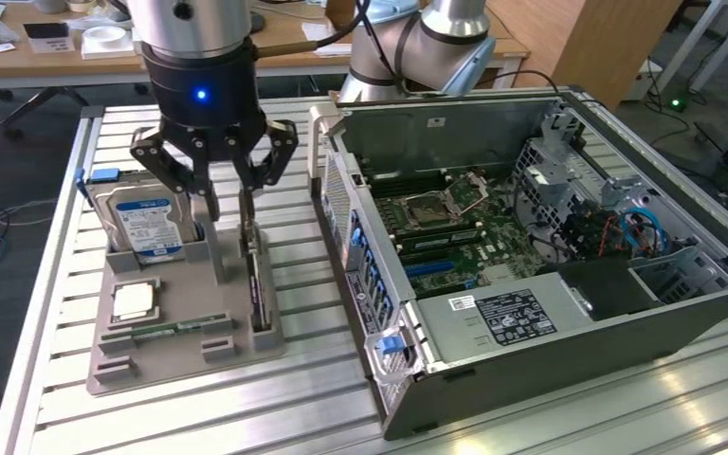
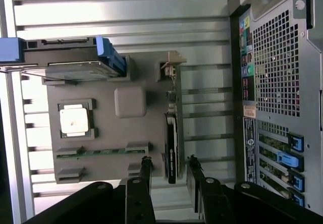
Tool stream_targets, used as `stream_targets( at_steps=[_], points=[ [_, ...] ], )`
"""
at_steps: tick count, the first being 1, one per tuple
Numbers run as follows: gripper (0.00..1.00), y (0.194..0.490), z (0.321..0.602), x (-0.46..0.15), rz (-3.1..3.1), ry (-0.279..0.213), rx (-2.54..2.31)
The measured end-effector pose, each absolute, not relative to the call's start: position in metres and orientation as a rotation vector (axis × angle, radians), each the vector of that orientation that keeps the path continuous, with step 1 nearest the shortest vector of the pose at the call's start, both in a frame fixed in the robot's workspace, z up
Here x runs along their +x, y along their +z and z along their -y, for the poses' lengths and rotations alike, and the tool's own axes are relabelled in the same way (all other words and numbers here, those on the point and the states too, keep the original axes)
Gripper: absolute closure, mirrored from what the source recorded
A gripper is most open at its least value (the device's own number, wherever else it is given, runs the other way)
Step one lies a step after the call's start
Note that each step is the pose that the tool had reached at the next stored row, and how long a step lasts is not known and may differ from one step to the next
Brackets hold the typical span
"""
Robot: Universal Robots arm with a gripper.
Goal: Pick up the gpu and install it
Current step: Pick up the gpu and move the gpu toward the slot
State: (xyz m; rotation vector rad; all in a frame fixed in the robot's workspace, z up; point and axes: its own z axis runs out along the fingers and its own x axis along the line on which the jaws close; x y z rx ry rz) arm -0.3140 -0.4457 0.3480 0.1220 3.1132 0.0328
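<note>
The slatted metal table (image 1: pixel 300 389) carries everything, and I place the rest by the grey parts tray (image 1: pixel 162 355) lying on it. Just beside the tray lies the open computer case (image 1: pixel 567 365), its side panel off and its motherboard (image 1: pixel 465 227) bare. I judge that nothing of the install has been done there, since the card for it is in the tray.

My gripper (image 1: pixel 227 204) hangs over the tray's edge nearest the case. My fingers (image 1: pixel 206 194) are part open and hold nothing. In the wrist view my gripper (image 2: pixel 169 162) straddles one end of the gpu (image 2: pixel 171 148), with a gap showing on each side of the card.

The hard drive (image 1: pixel 140 223) stands upright at the end of the tray away from the case. The gpu (image 1: pixel 255 280) stands on its long edge in a slot along the tray's case-side edge, in its holder and not yet lifted. I cannot tell whether my fingertips are down at the card's level or just above it.

By my reckoning I am lined up for the pick with no grasp made, so the lift, the carry and the seating are all left. The processor (image 1: pixel 134 301) lies flat and the green memory stick (image 1: pixel 168 329) stands on its long edge in the tray's middle, untouched.
</note>
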Motion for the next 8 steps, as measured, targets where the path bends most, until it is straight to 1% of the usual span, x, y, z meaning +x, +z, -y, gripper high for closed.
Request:
stream_targets(
  at_steps=[8],
  points=[
    [0.58,0.3406,0.4456,-0.314,-3.113,0.033,0.122]
  ],
)
